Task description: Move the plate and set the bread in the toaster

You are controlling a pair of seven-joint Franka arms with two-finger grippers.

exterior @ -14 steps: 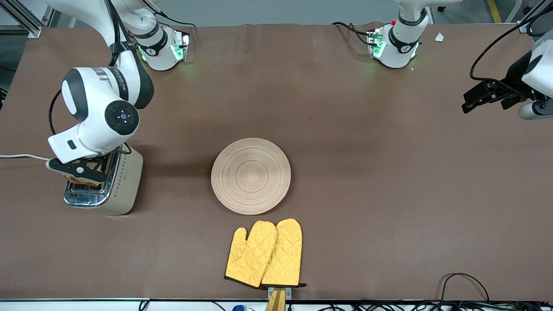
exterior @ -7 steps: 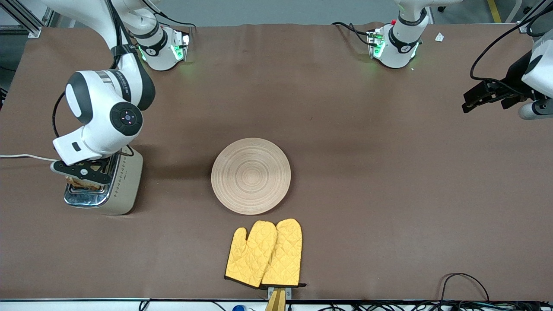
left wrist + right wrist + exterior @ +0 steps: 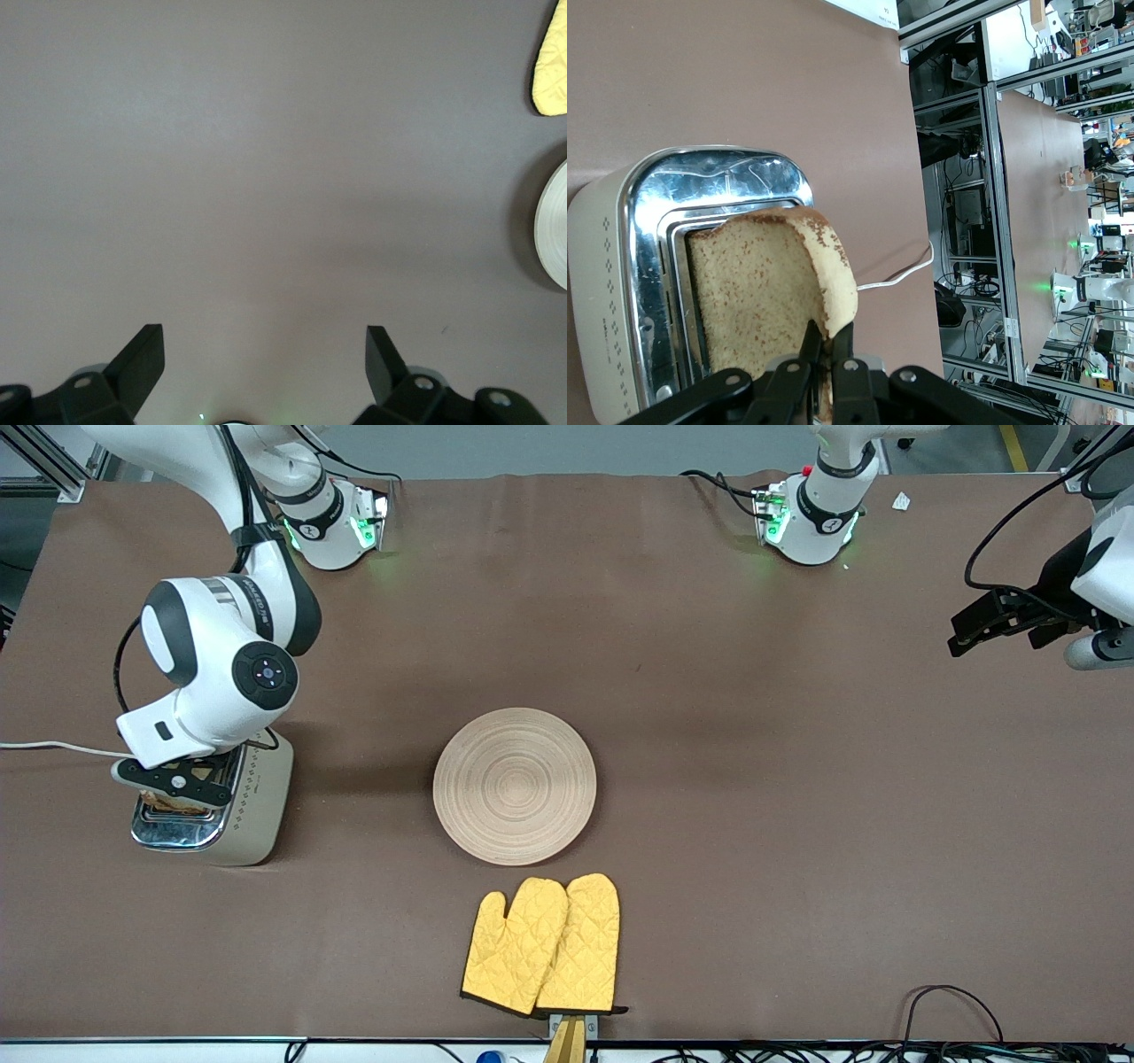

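Note:
The cream toaster (image 3: 252, 815) with a chrome top (image 3: 700, 181) stands at the right arm's end of the table. My right gripper (image 3: 168, 779) (image 3: 829, 335) hangs over it, shut on the crust edge of the speckled bread (image 3: 757, 297). The slice's lower edge reaches into a slot of the toaster. The pale wooden plate (image 3: 515, 785) lies in the middle of the table, and its rim (image 3: 554, 230) shows in the left wrist view. My left gripper (image 3: 970, 633) (image 3: 264, 350) waits open over bare table at the left arm's end, holding nothing.
A pair of yellow oven mitts (image 3: 542, 946) (image 3: 551, 62) lies nearer to the front camera than the plate. The toaster's white cord (image 3: 49, 747) (image 3: 899, 270) runs off the table edge at the right arm's end. Black cables (image 3: 952, 1001) lie along the front edge.
The right arm has shifted slightly toward the plate and down the front view with the bread, which now sits lower over the toaster slot. The left arm has not moved.

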